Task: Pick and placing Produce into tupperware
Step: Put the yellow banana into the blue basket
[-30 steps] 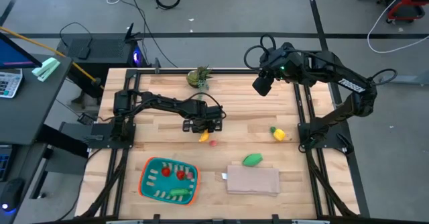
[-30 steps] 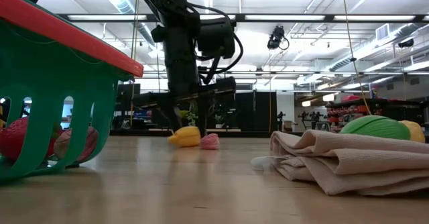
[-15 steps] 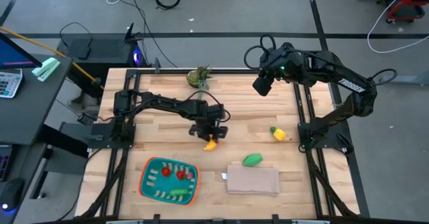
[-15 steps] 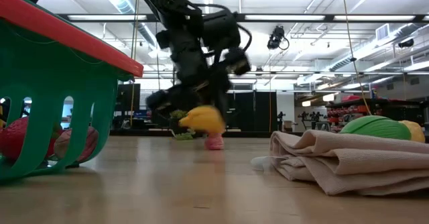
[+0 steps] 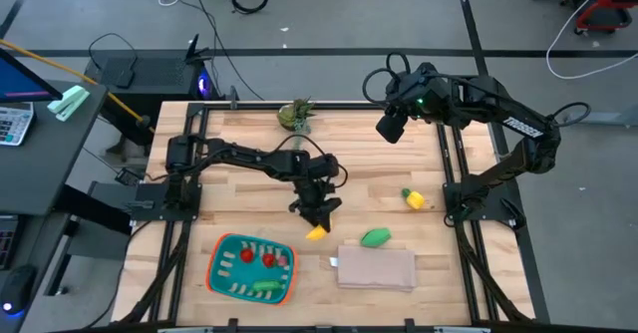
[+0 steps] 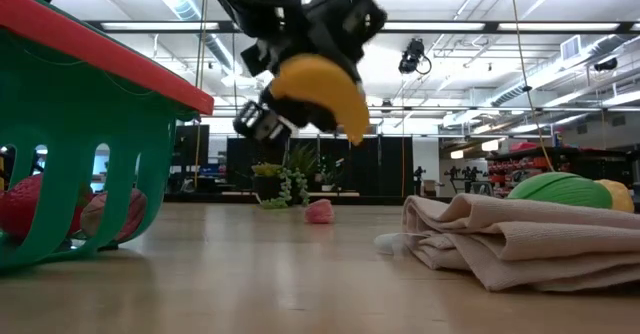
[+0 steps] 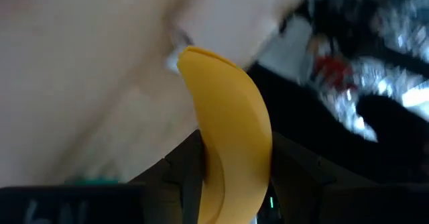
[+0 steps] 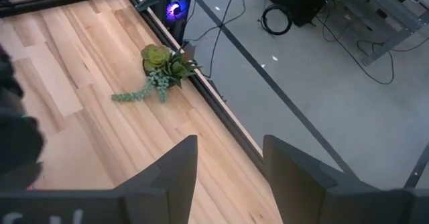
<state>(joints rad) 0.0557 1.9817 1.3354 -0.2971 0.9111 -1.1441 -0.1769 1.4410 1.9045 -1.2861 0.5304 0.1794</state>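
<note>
I have the yellow banana [image 5: 316, 231] clamped between the fingers of the left gripper [image 5: 319, 220], lifted clear of the table [image 5: 239, 124] near its middle, with the fruit sticking out well past the fingertips as the left wrist view shows. The tupperware [image 5: 221, 271] sits near the front edge on the left arm's side, and from above I can make out 2 red pieces [image 5: 257, 257] and 1 green piece [image 5: 265, 286] already lying on its floor. My job now, as I judge it, is to carry the banana over that orange rim and set it down in a free patch of the tray, so I want enough height to clear the rim, which looks tall in the low view, and I want to lower before letting go so the banana does not bounce out or knock the red pieces. Because the grip is near 1 end, the long free end could swing, so I plan a slow, steady sweep. A small pink-red piece [image 6: 318, 211] lies on the table beyond the gripper, and a green piece [image 5: 375, 237] and a yellow piece with a green top [image 5: 413, 198] wait beside the beige folded cloth [image 5: 377, 269]. The right gripper [image 5: 390, 126] hangs parked over the far right corner, fingers apart and empty.
</note>
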